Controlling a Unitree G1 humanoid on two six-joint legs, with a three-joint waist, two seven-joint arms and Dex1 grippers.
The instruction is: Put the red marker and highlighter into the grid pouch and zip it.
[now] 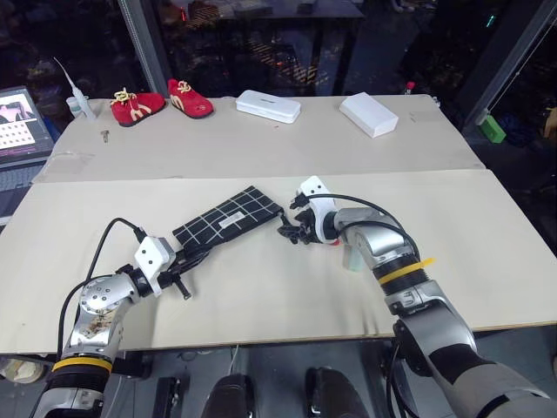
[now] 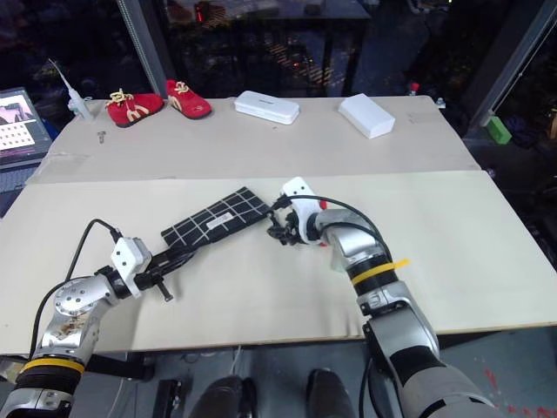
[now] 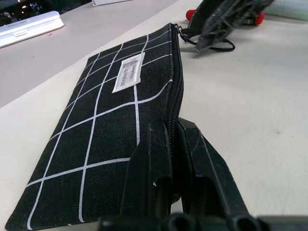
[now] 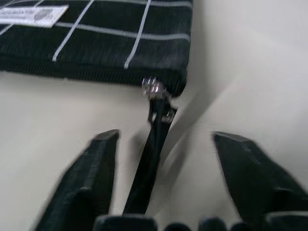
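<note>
The black grid pouch is held with its near-left end a little off the table, slanting away to the right, with its zipper along the near edge. My left gripper is shut on its near-left end, pinching the zipper edge. My right gripper is at the pouch's far-right corner, open, with the black zipper pull cord running between its fingers and touching neither. Right behind that gripper lies the red marker, mostly hidden by it. The pale greenish highlighter lies partly under my right forearm.
At the table's back stand a pair of red shoes, two white cases and a small bottle. A laptop sits at the far left. A green block lies beyond the right edge.
</note>
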